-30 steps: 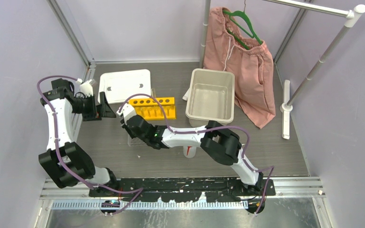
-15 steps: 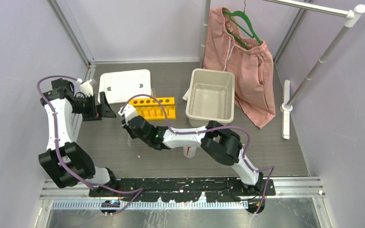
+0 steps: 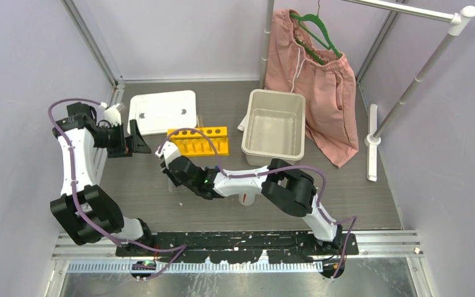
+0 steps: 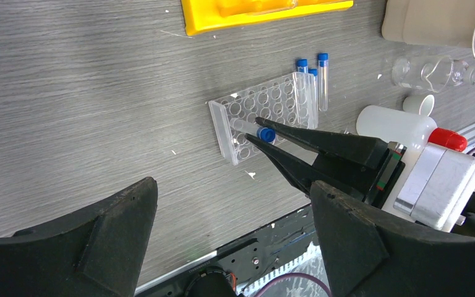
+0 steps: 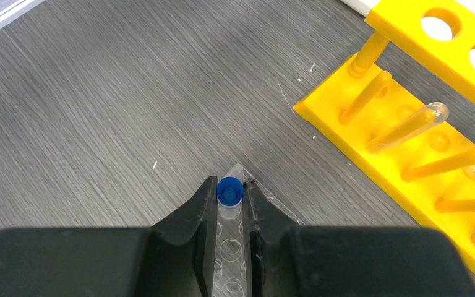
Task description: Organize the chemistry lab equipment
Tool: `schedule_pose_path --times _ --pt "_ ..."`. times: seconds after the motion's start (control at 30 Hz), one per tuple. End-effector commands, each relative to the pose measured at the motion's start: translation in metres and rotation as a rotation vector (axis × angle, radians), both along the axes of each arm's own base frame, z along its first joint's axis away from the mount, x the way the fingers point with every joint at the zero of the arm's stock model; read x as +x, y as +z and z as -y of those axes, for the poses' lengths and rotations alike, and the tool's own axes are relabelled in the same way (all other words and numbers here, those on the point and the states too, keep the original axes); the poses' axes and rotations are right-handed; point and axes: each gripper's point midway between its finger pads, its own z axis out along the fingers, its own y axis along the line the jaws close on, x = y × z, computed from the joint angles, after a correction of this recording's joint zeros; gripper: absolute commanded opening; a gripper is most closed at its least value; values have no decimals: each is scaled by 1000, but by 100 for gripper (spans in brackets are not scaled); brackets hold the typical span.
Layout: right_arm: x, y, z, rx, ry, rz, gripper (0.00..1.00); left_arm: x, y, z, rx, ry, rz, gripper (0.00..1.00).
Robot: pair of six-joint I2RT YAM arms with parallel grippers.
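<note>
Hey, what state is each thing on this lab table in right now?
right gripper: shut on the blue-capped tube, over the rack.
left gripper: open, holding nothing.
clear grid rack: most wells unfilled.
yellow tube rack: upright, holes facing up.
beige bin: nothing inside.
pink shorts: hanging on a hanger.

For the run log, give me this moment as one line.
right gripper jaws shut on blue-capped tube | tube over clear grid rack | left gripper jaws open, empty
</note>
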Motion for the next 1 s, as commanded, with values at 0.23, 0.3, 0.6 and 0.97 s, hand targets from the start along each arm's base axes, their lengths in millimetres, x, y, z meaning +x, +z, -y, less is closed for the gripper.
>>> schedule_pose_path --times 0.23,0.3,0.6,0.97 --pt "3 15 -9 42 -18 13 7 6 10 -1 3 -12 49 93" --pt "3 11 -9 36 -21 6 11 7 10 -1 6 -13 50 93" --pt "0 32 -7 45 -20 -17 50 6 14 -1 7 -14 57 94" --pt "0 92 58 90 -200 -214 69 1 23 4 0 -20 72 94"
